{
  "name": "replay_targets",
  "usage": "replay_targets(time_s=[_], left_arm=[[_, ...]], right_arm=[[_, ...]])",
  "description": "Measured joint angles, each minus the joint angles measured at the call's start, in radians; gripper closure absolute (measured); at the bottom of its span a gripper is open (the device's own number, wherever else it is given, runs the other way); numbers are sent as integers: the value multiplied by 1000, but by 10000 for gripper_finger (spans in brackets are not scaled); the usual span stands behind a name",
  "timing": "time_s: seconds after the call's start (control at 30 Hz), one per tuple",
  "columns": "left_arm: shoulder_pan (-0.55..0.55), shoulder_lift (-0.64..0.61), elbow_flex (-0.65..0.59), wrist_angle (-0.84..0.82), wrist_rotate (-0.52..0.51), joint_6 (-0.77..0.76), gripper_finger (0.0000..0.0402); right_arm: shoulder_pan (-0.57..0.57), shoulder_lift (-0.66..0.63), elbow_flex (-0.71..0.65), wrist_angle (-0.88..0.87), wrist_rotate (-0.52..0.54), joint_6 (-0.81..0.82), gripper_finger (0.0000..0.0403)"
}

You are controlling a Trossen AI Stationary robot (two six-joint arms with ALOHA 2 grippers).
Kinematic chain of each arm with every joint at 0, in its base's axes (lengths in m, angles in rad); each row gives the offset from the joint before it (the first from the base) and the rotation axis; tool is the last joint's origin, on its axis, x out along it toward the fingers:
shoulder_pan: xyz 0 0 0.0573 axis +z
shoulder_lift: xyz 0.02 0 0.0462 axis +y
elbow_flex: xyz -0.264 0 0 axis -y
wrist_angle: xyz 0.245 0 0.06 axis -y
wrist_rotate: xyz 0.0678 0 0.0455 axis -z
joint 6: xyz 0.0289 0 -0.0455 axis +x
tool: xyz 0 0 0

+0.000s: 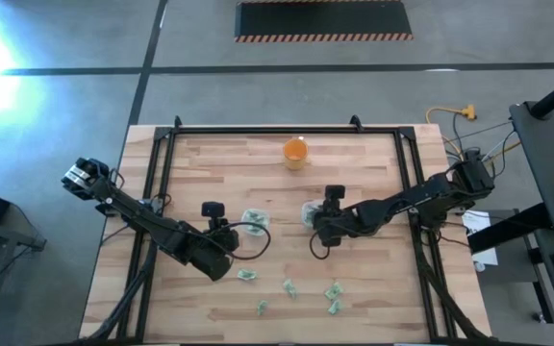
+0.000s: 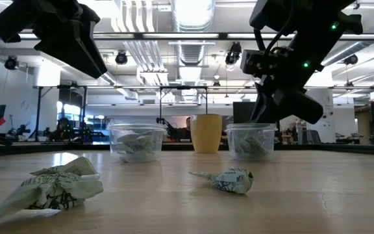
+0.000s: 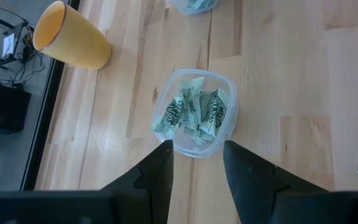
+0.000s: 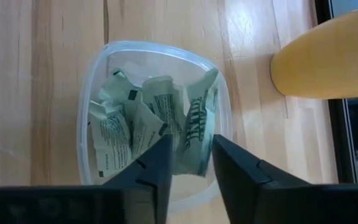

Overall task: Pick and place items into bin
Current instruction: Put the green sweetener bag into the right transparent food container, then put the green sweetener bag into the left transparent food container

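Two clear plastic tubs stand mid-table, each holding several pale green wrinkly pieces: the left tub [image 1: 255,221] [image 3: 194,112] and the right tub [image 1: 311,213] [image 4: 154,118]. Several more pieces lie loose on the near part of the table [image 1: 246,275] [image 1: 333,290] [image 2: 229,180] [image 2: 50,188]. My left gripper [image 1: 225,231] [image 3: 197,152] hovers open and empty by the left side of the left tub. My right gripper [image 1: 323,219] [image 4: 191,155] hangs over the right tub, opening around one piece. My right gripper is letting go of a pale green printed piece [image 4: 196,127] between its two fingers, coming from above and pointing down into the right tub. The piece's free end reaches toward the tub's far rim [image 4: 210,78]. Whether its lower end rests on the pieces beneath, I cannot tell.
An orange cup [image 1: 296,152] [image 2: 206,133] stands upright near the far edge, behind the tubs. A black frame [image 1: 162,173] runs along the table's left, right and far sides. Bare wood shows on the table's far left and far right.
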Motion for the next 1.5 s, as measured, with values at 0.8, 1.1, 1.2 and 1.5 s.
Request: replay_targets(time_s=[0.8, 1.1, 1.2, 1.5], left_arm=[[0, 26, -16, 91, 74, 0, 277], [-1, 88, -133, 391, 345, 4, 277], [-2, 109, -153, 478, 395, -1, 277], [-2, 198, -156, 606, 487, -2, 277]], right_arm=[[99, -313, 0, -86, 27, 104, 268], [206, -348, -1, -78, 23, 40, 281], [212, -346, -1, -78, 23, 26, 285], [213, -346, -2, -77, 23, 26, 297]])
